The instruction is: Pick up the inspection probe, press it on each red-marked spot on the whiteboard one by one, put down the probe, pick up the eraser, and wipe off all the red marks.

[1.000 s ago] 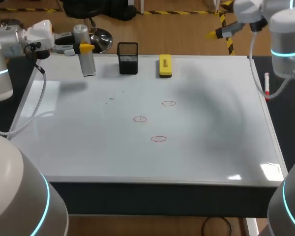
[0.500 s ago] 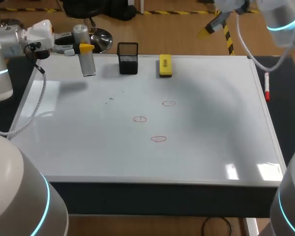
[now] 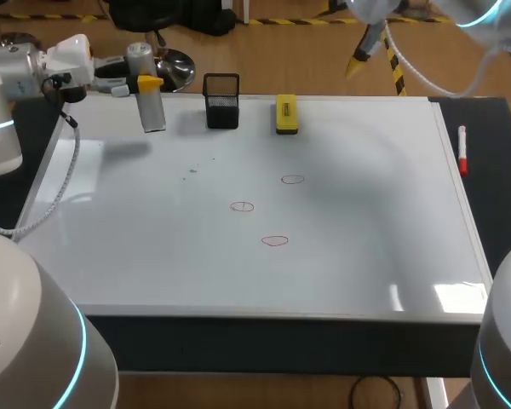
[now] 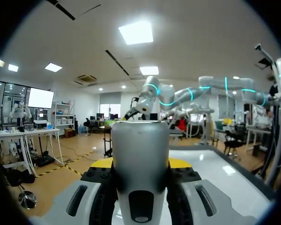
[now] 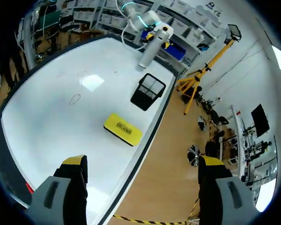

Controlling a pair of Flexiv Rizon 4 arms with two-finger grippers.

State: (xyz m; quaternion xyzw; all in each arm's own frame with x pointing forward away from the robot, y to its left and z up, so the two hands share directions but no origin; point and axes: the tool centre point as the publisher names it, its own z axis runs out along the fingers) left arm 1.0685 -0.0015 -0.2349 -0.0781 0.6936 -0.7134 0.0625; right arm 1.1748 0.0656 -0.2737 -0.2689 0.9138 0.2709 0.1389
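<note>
The grey cylindrical probe (image 3: pixel 148 100) hangs over the whiteboard's (image 3: pixel 366 221) far left corner, held in my left gripper (image 3: pixel 146 83). In the left wrist view the probe (image 4: pixel 140 145) fills the gap between the fingers, which press on it from both sides. Three red marks (image 3: pixel 293 179) (image 3: pixel 243 206) (image 3: pixel 275 241) lie mid-board. The yellow eraser (image 3: pixel 286 113) rests at the far edge. My right gripper (image 3: pixel 360 51) hovers open and empty beyond that edge, high above the eraser (image 5: pixel 123 129), fingers (image 5: pixel 75 165) wide apart.
A black mesh holder (image 3: pixel 221 100) stands between the probe and the eraser, also seen from the right wrist as the holder (image 5: pixel 148 90). A red marker (image 3: pixel 462 151) lies just off the board's right edge.
My right arm has swung left and slightly down, away from the board's right corner to beyond the far edge. The left arm and the probe have stayed still.
</note>
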